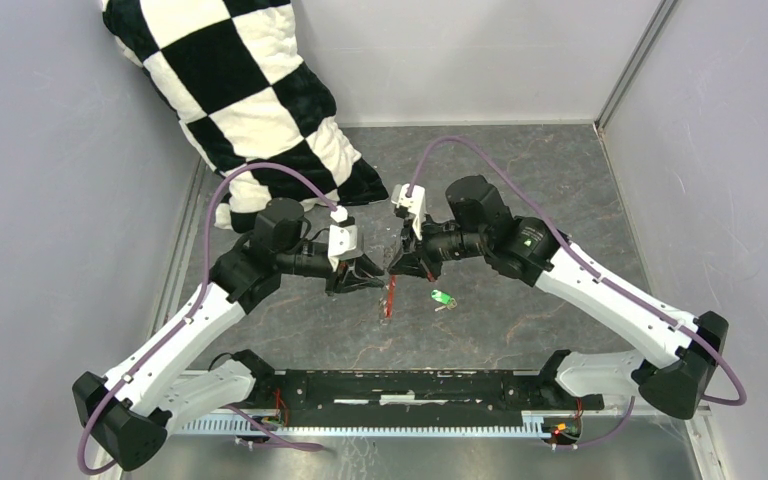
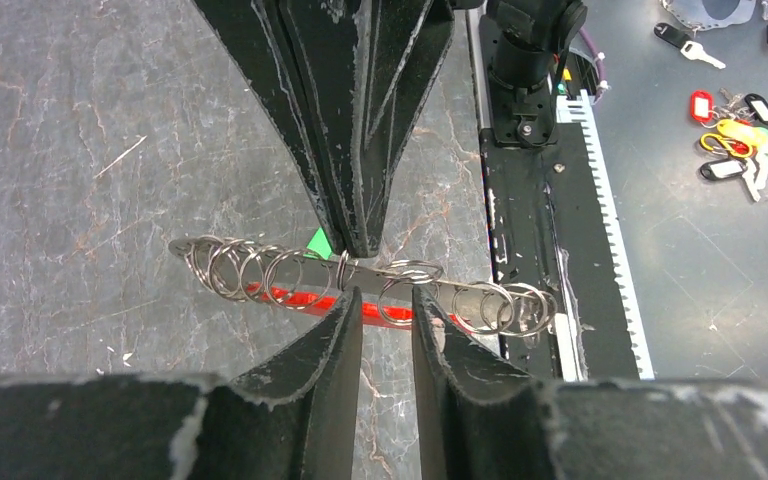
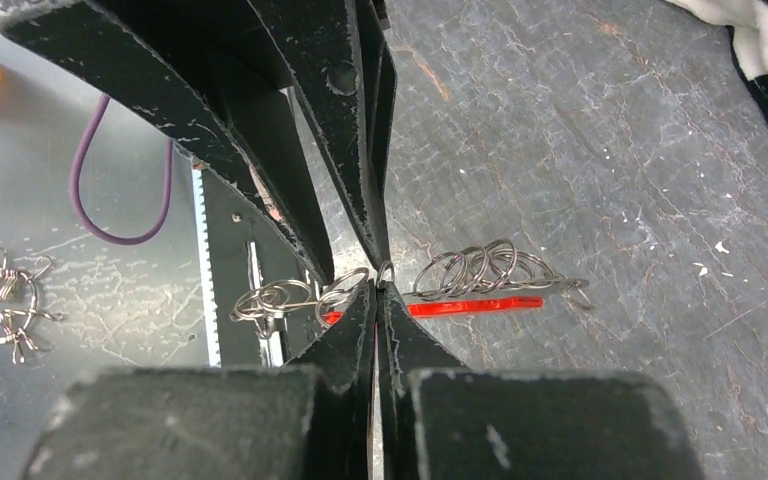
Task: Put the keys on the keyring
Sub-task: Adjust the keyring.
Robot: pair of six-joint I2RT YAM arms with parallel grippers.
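From above, the left pincer (image 1: 368, 279) and right pincer (image 1: 396, 270) meet at the keyring (image 1: 390, 300). The green key (image 1: 443, 298) lies on the counter (image 1: 520, 180) just right of the keyring.

Left wrist: the left pincer (image 2: 385, 295) stands slightly spread, its tips at the keyring's rings (image 2: 250, 268), with the red tag (image 2: 280, 296) behind them.

Right wrist: the right pincer (image 3: 378, 288) is pressed together, pinching the keyring at 1 ring.
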